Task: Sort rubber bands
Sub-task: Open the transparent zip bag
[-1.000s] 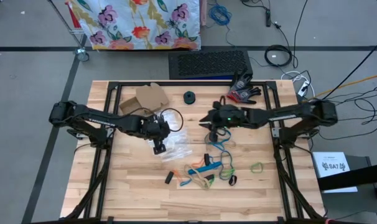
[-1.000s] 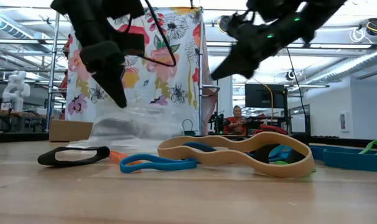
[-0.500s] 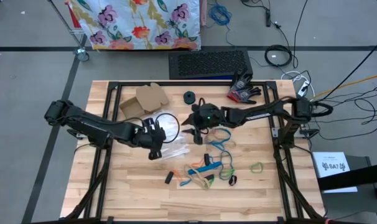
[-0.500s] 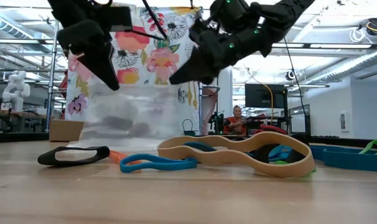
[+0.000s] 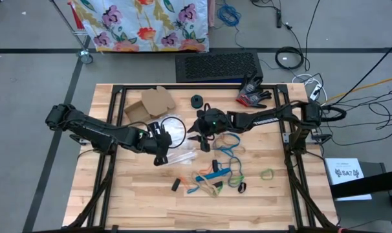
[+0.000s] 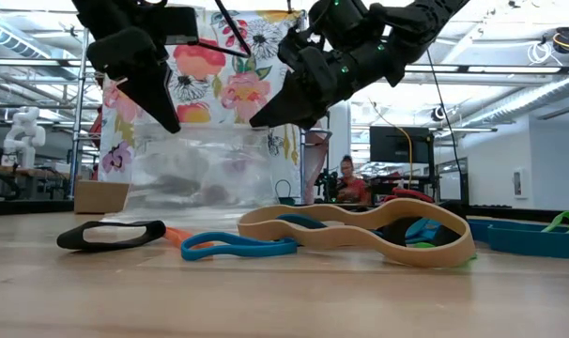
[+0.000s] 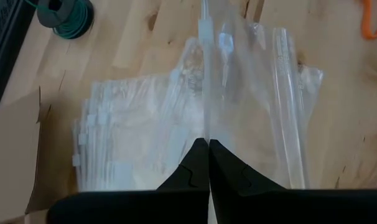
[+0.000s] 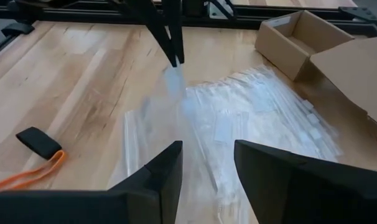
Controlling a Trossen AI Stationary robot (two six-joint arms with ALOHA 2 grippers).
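rubber bands [image 5: 217,175]: blue, tan, orange, black loops, flat, tangled, table centre toward 5 o'clock
green band [image 5: 266,173]: alone, 4 o'clock

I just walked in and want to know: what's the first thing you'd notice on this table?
The left gripper is shut on a clear plastic bag, lifting it above a pile of bags mid-table. The right gripper hangs open just beside it. Nearer the front lie the colourful rubber bands, with a big tan one standing out.
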